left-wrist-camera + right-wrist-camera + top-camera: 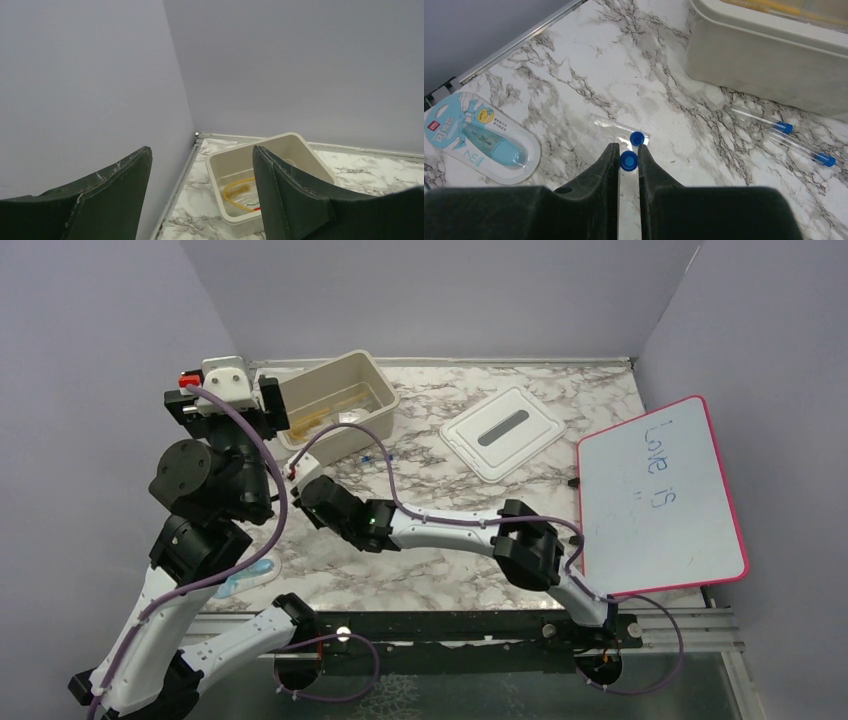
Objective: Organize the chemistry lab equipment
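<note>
Right end effector [627, 151] is clamped on a blue-capped tube [629, 161]. Left end effector [201, 151] is apart and held high, short of the bin [300, 137] at the bench's [624, 65] back-left corner.

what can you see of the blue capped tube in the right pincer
The tube is slim and clear, plastic or glass, closed with a round blue cap. The right pincer pinches it, cap at the tips, clear body running back between the dark jaws. It sits above a clear bag on the marble table, next to a second blue cap. Whether it touches the bag cannot be told.
</note>
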Controlling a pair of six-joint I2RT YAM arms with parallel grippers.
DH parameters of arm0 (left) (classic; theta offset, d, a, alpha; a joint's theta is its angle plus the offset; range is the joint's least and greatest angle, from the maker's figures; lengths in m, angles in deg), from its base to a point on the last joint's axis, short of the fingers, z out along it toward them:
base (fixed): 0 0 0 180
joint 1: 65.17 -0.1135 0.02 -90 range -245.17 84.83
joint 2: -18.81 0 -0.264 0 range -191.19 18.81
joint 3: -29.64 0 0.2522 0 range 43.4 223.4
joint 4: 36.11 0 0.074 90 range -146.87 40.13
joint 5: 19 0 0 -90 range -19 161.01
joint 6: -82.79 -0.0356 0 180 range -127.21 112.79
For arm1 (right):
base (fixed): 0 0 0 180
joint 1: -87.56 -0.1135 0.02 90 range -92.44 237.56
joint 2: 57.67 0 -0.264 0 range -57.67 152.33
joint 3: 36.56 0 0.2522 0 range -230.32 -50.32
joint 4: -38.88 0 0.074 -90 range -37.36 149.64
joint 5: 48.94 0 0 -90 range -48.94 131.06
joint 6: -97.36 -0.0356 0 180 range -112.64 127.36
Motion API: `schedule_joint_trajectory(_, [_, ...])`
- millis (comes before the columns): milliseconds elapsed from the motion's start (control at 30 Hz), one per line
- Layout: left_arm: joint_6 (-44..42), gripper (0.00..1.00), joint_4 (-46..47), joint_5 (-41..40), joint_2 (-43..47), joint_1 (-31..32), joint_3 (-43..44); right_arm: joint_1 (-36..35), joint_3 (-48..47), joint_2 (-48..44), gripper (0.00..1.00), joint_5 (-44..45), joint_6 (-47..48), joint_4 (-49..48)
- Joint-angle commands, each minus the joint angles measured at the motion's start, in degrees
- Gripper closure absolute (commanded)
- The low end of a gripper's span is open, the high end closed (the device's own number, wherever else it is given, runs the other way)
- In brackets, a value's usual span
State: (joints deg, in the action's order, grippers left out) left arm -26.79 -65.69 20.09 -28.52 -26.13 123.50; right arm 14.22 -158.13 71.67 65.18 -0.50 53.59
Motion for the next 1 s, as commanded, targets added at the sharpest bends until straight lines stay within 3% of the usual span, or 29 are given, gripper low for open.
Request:
schedule_joint_trajectory(0, [-4.1, 0.24, 3.8, -4.0, 1.8, 0.7, -0.2, -1.5, -1.6, 1.9, 0.84, 2.0, 0.3, -1.5])
schedule_joint_trajectory(500, [-5.7, 0.23, 4.3, -5.4, 1.8, 1.8, -0.9, -2.3, 2.9, 3.3, 0.84, 7.7, 2.6, -9.8])
schedule_joint_trajectory(967, [-5.2, 0.23, 2.6, -5.4, 1.3, 1.8, -0.5, -2.3, -1.8, 7.3, 0.81, 7.2, -0.1, -3.0])
